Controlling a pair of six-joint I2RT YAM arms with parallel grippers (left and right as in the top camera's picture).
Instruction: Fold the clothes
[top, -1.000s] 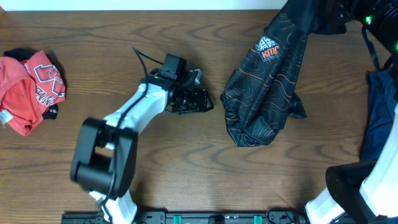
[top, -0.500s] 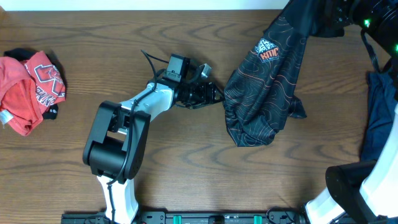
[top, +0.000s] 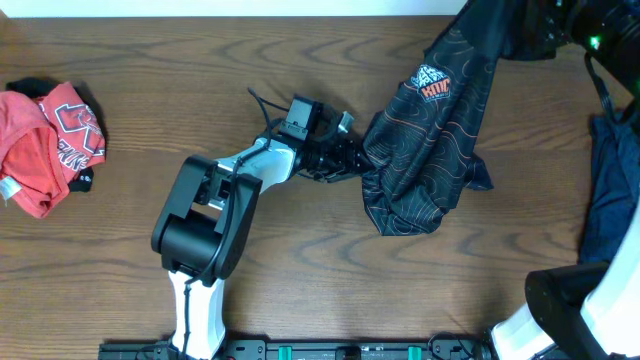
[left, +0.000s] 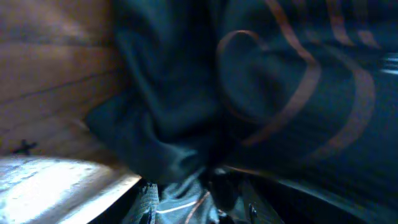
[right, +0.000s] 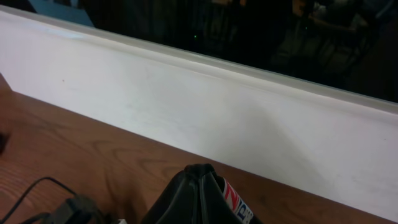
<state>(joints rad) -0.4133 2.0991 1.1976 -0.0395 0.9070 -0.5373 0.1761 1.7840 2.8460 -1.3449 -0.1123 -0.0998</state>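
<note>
Table: brown wood table (top: 400, 290), seen from above, with a white wall (right: 186, 106) running along its far edge.
Jersey: black jersey (top: 430, 150) with thin orange lines and a logo, in the right half of the table. Its top is lifted at the far right corner and its lower part lies bunched on the wood towards the middle.
Right gripper: right gripper (top: 525, 35) is high over the far right corner, fingers together and clamped on the jersey's top. A peak of black cloth with a white and red logo rises at the bottom of the right wrist view.
Left gripper: left gripper (top: 348, 155) lies low near the middle of the table, touching the jersey's left side.
Left fingers: its fingers (left: 148, 202) show blurred at the bottom of the left wrist view, dark cloth pressed right in front. They are still open and closing, and do not grip it yet.
Red shirt: crumpled red shirt (top: 45, 140) at the left edge, well apart from the jersey.
Blue cloth: dark blue cloth (top: 610, 190) at the right edge.
</note>
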